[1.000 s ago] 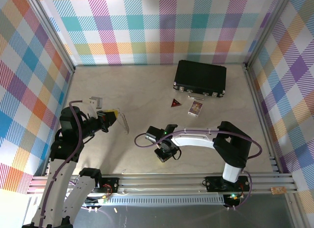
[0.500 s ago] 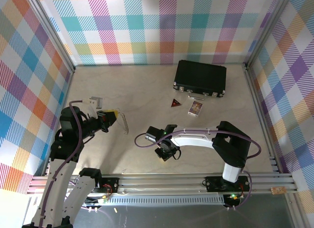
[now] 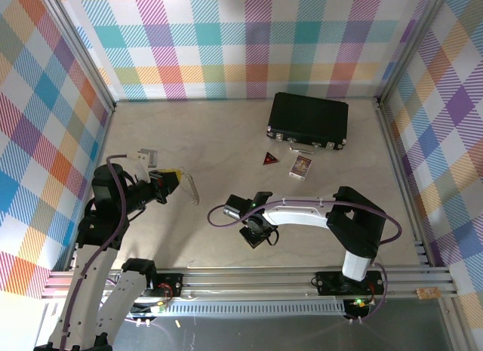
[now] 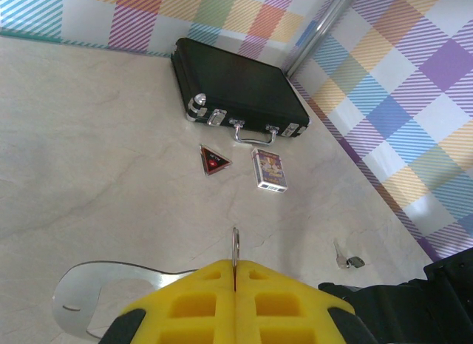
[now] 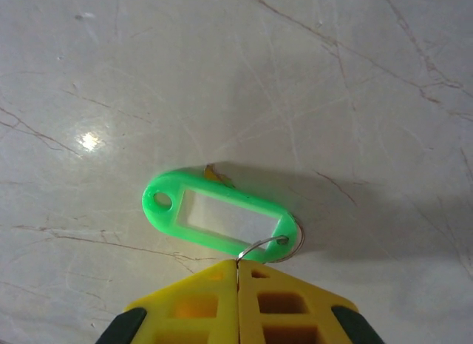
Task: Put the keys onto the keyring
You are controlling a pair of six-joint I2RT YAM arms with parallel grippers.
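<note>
**Bench** point(image 3: 211, 140): pale, marble-patterned, walled in plaid.

**Item 1, keyring** point(image 4: 235, 244). A thin silvery ring, seen edge-on in the left wrist view. It stands up from between the yellow pads of the left gripper point(image 4: 235, 268), whose jaws are closed flat on it. The gripper holds it clear of the bench, toward the left edge and the near side.

**Item 2, green-tagged key** point(image 5: 218, 214). An oval green plastic tag with a clear window lies flat on the bench, close to the near edge at about mid-width. A brassy tip peeks out from under it. The right gripper point(image 5: 238, 268) is pressed closed on the small wire loop at the tag's end.

**Item 3, black-headed key** point(image 4: 346, 260). Lies loose on the bench, apart from both grippers and untouched.

**Other items.** Black case point(image 4: 236, 85) at the far edge. Red triangular piece point(image 4: 214, 160) and patterned card point(image 4: 269, 169) just in front of it.

**Step in hand, as judged.** The first key has been pinched but not lifted, and nothing is threaded yet.

**Next move calls for.** Raising the green-tagged key without losing the thin loop, carrying it left to the held keyring, and lining up the loop with the ring.
</note>
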